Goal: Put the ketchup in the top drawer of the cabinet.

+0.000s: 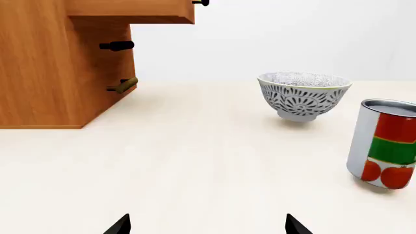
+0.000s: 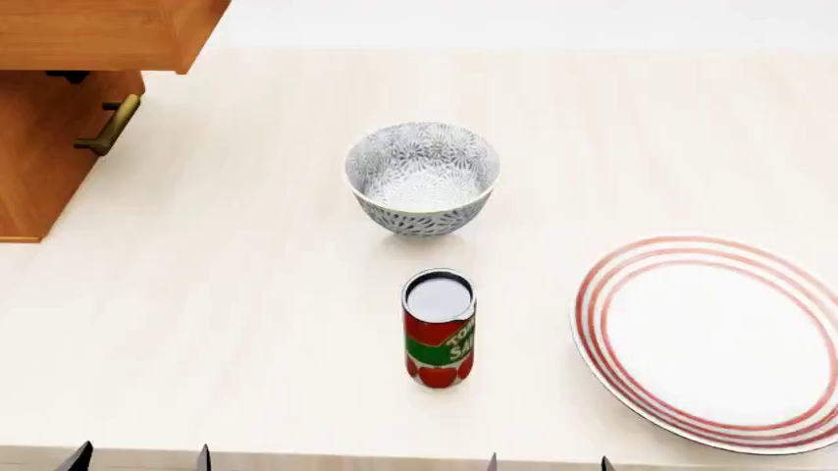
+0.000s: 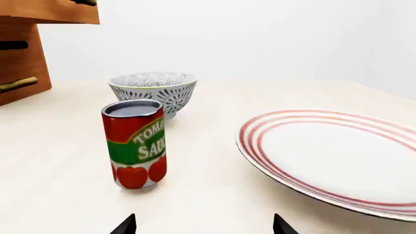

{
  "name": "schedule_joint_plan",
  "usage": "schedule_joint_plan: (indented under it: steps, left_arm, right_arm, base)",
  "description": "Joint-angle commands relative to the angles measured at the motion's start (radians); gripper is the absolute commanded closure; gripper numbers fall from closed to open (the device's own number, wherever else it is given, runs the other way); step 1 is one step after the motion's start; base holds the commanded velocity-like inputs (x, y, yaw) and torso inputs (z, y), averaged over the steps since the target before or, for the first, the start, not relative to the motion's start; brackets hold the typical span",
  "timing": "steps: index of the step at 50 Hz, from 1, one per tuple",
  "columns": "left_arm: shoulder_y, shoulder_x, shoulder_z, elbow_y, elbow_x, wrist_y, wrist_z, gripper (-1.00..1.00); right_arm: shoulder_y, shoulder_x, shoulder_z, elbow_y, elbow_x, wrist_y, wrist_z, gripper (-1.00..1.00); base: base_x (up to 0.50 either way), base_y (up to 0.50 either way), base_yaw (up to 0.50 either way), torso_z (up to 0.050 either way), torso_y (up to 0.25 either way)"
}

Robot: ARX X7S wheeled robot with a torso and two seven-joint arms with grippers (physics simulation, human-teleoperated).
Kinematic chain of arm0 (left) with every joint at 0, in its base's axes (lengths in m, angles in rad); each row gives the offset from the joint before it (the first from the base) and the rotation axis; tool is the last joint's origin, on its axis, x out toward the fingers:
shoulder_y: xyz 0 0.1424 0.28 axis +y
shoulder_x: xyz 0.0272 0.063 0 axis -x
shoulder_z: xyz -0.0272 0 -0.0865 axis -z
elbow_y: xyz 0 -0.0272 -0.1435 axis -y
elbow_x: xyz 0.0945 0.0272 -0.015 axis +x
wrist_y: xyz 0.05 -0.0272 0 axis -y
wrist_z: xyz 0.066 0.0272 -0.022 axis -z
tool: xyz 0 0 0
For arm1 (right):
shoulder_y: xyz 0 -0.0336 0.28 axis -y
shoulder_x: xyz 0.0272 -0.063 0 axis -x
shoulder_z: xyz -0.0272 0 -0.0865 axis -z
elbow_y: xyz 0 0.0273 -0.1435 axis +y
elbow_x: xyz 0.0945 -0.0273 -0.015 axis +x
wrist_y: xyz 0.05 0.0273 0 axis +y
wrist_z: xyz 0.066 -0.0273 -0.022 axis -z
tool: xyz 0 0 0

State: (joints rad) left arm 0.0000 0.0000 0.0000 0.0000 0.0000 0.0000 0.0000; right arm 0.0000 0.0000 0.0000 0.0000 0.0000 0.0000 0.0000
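The ketchup [image 2: 439, 329] is standing upright on the pale surface [image 2: 235, 324], near my edge and about midway across, its silver lid facing up. Just beyond it the patterned bowl [image 2: 422, 178] is sitting apart from the can. To the right, a white plate [image 2: 713, 339] with red rings is lying flat, well clear of the can.

At the far left the cabinet [image 2: 39, 167] is standing on the surface with its top drawer [image 2: 98, 34] sticking out past the cabinet front, over the brass handle [image 2: 110, 126] of the lower drawer.

My left jaws [image 1: 206, 225] are hanging released and empty, only their dark tips showing low over the surface, the ketchup off to their right and untouched. My right jaws [image 3: 203, 225] are likewise spread and holding nothing, with the can ahead of them, slightly left, and the plate to the right.
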Motion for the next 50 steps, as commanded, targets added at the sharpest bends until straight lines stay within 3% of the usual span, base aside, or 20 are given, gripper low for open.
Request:
schedule_joint_plan:
  steps: [1,29,39,50]
  left_arm:
    - [-0.001,-0.020,0.024,-0.007,-0.020,0.006,-0.024,-1.00]
    - [-0.027,-0.116,0.027,0.512,-0.083,-0.319,-0.073,-1.00]
    - [-0.040,-0.125,0.030,0.533,-0.093,-0.340,-0.093,-1.00]
    - [-0.059,-0.133,0.040,0.499,-0.104,-0.337,-0.103,-1.00]
  right_arm:
    - [0.002,0.017,-0.022,0.009,0.017,-0.008,0.022,-1.00]
    - [0.053,0.111,-0.042,-0.554,0.054,0.355,0.093,-1.00]
    - [0.063,0.120,-0.037,-0.556,0.082,0.357,0.101,-1.00]
    - [0.067,0.124,-0.039,-0.498,0.109,0.323,0.105,-1.00]
  base:
    - [0.00,0.00,0.00,0.000,0.000]
    - [0.00,0.00,0.00,0.000,0.000]
    - [0.01,0.00,0.00,0.000,0.000]
    - [0.38,0.00,0.00,0.000,0.000]
